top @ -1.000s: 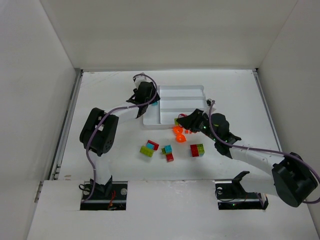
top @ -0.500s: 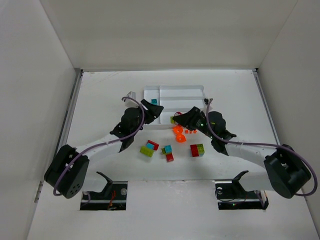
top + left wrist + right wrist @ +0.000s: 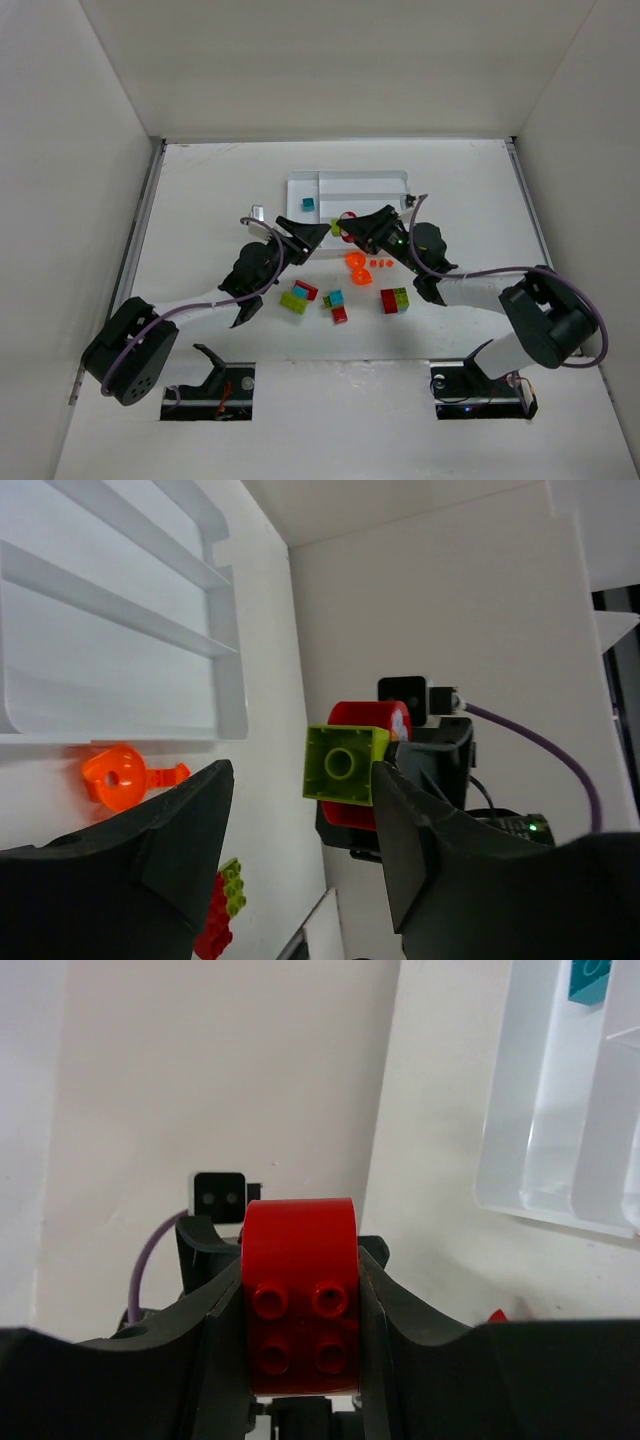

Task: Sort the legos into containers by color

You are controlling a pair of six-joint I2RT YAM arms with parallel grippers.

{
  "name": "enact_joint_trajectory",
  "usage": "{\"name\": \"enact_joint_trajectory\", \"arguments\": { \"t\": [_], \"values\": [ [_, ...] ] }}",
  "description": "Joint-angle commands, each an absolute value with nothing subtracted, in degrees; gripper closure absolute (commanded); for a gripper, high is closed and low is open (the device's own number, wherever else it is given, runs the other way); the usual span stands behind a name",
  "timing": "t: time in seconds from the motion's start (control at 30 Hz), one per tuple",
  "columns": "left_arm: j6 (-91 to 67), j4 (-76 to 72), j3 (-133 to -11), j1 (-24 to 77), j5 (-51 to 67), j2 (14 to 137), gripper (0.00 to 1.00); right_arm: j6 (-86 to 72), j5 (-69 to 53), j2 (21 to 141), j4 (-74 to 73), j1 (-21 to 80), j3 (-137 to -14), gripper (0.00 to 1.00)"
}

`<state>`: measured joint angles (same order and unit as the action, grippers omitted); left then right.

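Observation:
My right gripper (image 3: pixel 352 226) is shut on a red brick (image 3: pixel 300 1300) with a rounded top. A lime green brick (image 3: pixel 345 765) sticks to the red brick's far end. The pair hovers at the near edge of the white tray (image 3: pixel 372 186). My left gripper (image 3: pixel 316 232) is open and empty. It faces the right gripper from the left, and its fingers (image 3: pixel 190 830) frame the held bricks without touching them. One teal brick (image 3: pixel 308 204) lies in the tray's left section, and also shows in the right wrist view (image 3: pixel 590 980).
Orange pieces (image 3: pixel 357 266) lie just in front of the tray. Nearer me are a lime, red and teal cluster (image 3: pixel 297 296), a teal brick (image 3: pixel 335 298), a red brick (image 3: pixel 340 315) and a red-and-lime pair (image 3: pixel 394 300). White walls enclose the table.
My left arm has swung back from the tray's left end to face the right gripper. My right gripper has moved up and left toward the tray with the bricks.

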<state>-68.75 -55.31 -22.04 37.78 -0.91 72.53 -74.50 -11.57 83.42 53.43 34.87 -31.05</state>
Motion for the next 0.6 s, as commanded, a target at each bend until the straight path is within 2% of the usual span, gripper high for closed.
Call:
{"name": "enact_joint_trajectory", "arguments": {
  "t": [0.0,0.3,0.57],
  "values": [
    [-71.89,-65.12,-20.75,38.54,0.35,70.31,0.45,-79.27,-11.78,85.77,63.10,35.02,-32.61,0.71],
    [-74.00,-71.45,-19.16,38.89,0.70,72.42,0.47,-85.07,-12.39,91.58,71.71,35.46,-33.05,0.72],
    [-74.27,-70.75,-19.51,38.28,0.53,74.18,0.50,-87.10,-12.57,92.02,74.88,35.55,-32.52,0.72]
  ]
}}
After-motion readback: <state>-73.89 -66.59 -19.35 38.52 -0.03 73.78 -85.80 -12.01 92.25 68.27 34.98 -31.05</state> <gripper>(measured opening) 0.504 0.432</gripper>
